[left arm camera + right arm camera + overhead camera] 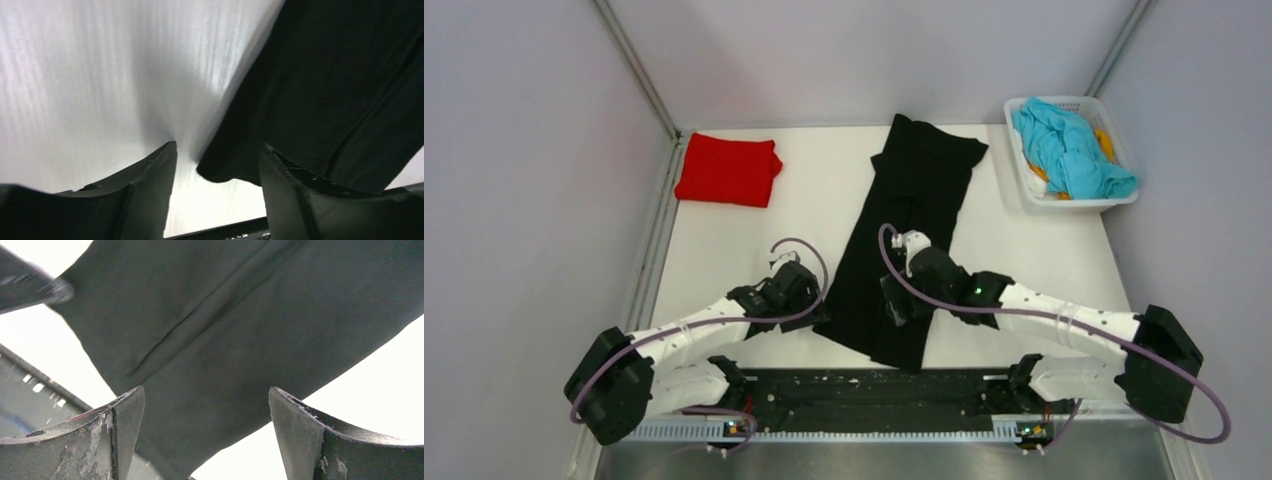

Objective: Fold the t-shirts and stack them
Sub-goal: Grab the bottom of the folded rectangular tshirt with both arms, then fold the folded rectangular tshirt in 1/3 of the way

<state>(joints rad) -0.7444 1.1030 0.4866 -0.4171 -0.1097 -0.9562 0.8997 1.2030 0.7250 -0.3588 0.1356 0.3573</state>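
Observation:
A black t-shirt (906,225) lies folded lengthwise into a long strip, running from the back middle of the table to the near edge. My left gripper (816,312) is open and low at the strip's near left corner; that corner (220,170) sits between its fingers in the left wrist view. My right gripper (896,305) is open over the strip's near end, with black cloth (210,390) between its fingers and nothing gripped. A folded red t-shirt (728,171) lies at the back left.
A white basket (1024,175) at the back right holds a crumpled blue shirt (1069,148) and something yellow-orange beneath. A black rail (874,395) runs along the table's near edge between the arm bases. Grey walls close in the table.

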